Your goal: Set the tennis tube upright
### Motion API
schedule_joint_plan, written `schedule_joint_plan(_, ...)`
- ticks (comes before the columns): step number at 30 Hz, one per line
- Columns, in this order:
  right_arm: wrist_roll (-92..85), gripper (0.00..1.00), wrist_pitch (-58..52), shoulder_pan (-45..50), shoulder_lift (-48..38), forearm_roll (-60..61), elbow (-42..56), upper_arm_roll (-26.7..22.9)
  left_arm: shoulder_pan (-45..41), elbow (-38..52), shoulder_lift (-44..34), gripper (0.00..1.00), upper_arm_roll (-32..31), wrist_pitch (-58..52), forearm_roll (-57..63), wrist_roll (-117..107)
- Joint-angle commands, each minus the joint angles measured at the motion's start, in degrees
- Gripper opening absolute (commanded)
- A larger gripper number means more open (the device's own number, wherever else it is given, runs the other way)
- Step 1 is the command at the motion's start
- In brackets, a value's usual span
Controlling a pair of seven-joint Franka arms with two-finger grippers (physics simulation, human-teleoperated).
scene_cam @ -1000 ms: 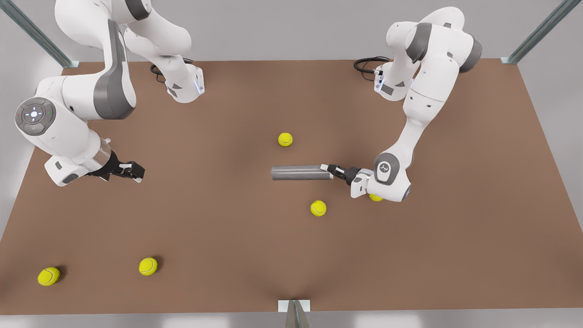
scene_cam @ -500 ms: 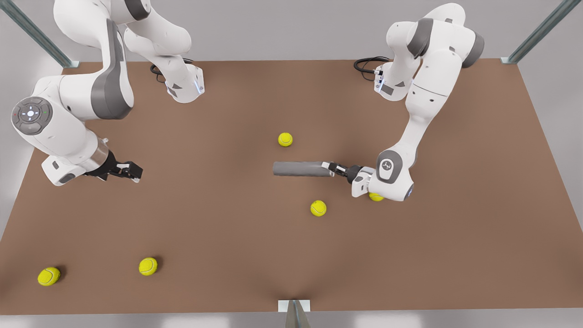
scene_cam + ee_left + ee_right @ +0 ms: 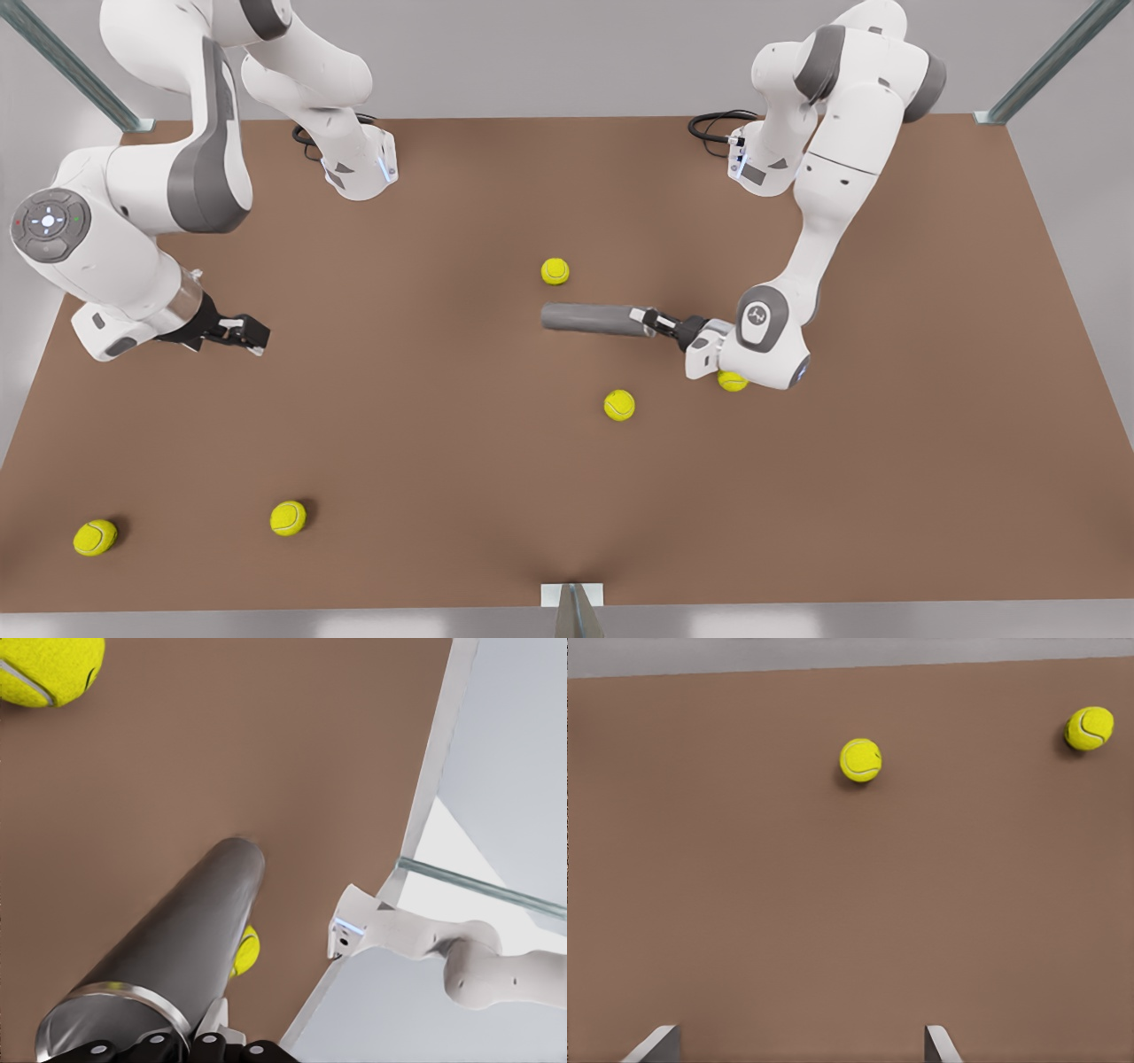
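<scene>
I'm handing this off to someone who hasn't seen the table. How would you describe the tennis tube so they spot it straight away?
Start at the brown table and find the arm on the front view's right. Its left gripper is shut on one end of the tennis tube, which stretches from there toward the table's middle. It is the one long grey cylinder among round yellow-green tennis balls, such as the ball just behind it.

Brown table (image 3: pixel 461 425) w/ five tennis balls (image 3: pixel 555 271), one approx. half-hidden.
</scene>
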Motion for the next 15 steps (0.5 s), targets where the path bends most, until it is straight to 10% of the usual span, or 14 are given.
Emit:
schedule_joint_plan(1, 0.0, 1.00, 0.0, 0.0, 0.0, 0.0, 0.0, 0.0, 0.0, 0.0, -0.2, 0.22, 0.1, -0.2, -1.8, -0.4)
schedule_joint_plan(15, 8.8, 1.00, 0.0, 1.5, 0.6, -5.4, -0.6, 0.3, 0.1, 0.3, -5.9, 0.21, 3.0, -2.1, 4.9, -5.6)
